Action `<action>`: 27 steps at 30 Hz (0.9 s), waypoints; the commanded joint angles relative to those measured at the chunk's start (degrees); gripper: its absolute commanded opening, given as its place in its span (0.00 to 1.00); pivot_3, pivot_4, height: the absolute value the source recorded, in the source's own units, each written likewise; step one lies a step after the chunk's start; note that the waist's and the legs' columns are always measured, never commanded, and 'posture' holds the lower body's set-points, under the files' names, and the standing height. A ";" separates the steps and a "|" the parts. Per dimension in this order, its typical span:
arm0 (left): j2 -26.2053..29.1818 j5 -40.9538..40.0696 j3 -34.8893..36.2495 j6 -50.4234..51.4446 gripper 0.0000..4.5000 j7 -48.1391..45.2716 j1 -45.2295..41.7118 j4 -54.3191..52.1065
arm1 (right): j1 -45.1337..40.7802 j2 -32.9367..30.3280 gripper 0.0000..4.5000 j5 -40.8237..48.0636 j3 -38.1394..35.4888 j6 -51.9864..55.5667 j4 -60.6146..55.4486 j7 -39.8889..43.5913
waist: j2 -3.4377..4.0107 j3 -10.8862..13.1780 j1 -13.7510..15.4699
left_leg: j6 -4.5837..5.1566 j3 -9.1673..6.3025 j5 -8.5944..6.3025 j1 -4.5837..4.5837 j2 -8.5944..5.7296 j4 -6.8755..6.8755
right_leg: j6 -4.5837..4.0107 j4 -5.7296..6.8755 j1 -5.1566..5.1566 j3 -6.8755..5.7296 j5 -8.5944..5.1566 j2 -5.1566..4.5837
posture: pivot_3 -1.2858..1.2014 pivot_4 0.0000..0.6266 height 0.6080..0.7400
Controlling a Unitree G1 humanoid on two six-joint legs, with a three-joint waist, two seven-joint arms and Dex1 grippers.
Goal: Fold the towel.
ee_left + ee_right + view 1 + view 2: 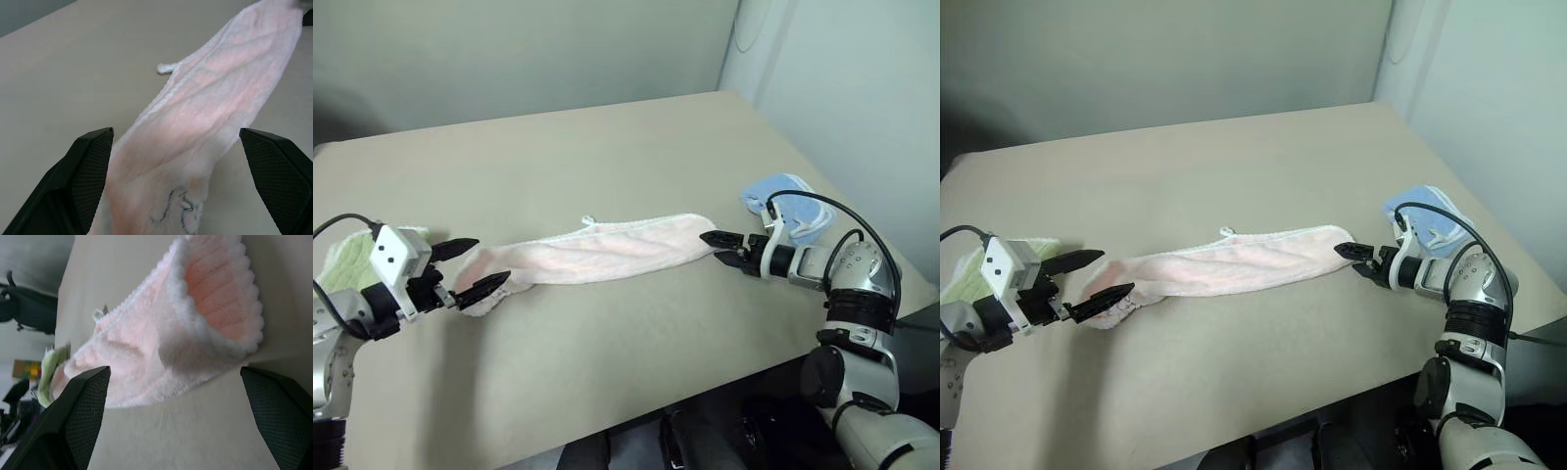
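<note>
The towel (597, 253) lies stretched into a long, rumpled band across the middle of the worktop (607, 147), running from my left side to my right. My left pincer (468, 266) stands wide at its near-left end, one finger above the cloth and one at its edge, gripping nothing. My right pincer (723, 248) is also wide, its tips just at the far-right end, and it too holds nothing. In the left wrist view the dark lettering (178, 213) sits right between my fingers, so that corner is close at hand.

The band looks bunched rather than flat, so as I judge it, the fold will only come out neat if I take both ends squarely: each pincer should close on the full thickness of the layers at the white edging, not on one loose flap. Then I would bring one end over the other, keeping the cloth low.

A green towel (347, 257) lies behind my left hand and a blue towel (783, 201) beyond my right; I should steer clear of both.
</note>
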 commanded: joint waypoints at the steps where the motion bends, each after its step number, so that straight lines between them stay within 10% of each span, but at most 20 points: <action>1: -1.06 -2.42 0.14 1.70 0.99 0.87 0.37 -4.84 | -2.12 3.65 1.00 0.59 -3.90 -5.06 3.41 -5.96 | -0.03 -0.04 -0.38 | 0.01 0.00 0.00 0.04 0.00 0.00 | 0.00 0.01 0.02 0.01 0.00 0.00 | 0.52 0.24 1.00; 11: -3.88 -4.34 -2.32 4.95 0.99 3.46 1.04 -10.90 | -5.14 8.39 1.00 2.81 -5.00 -12.96 10.97 -10.65 | -0.25 -0.19 -1.17 | 0.06 0.02 -0.01 0.60 -0.03 0.03 | -0.04 -0.02 0.52 0.11 0.06 0.02 | 0.52 0.24 1.00; 25: -5.69 -4.37 -4.58 6.30 1.00 4.27 2.73 -13.55 | -2.40 6.25 0.00 5.80 -5.18 -13.86 9.11 -13.61 | -0.23 -0.17 -0.32 | 0.32 0.02 -0.18 0.53 -0.02 -0.17 | -0.13 -0.05 0.44 0.03 -0.14 0.02 | 0.52 0.24 1.00; 27: -5.79 -4.37 -4.67 6.27 1.00 4.27 2.85 -13.65 | -1.69 5.43 0.00 6.47 -5.50 -13.70 8.09 -14.29 | -0.23 -0.17 -0.02 | 0.32 0.01 -0.18 0.53 -0.02 -0.06 | -0.11 -0.05 0.50 0.03 -0.13 0.02 | 0.52 0.24 1.00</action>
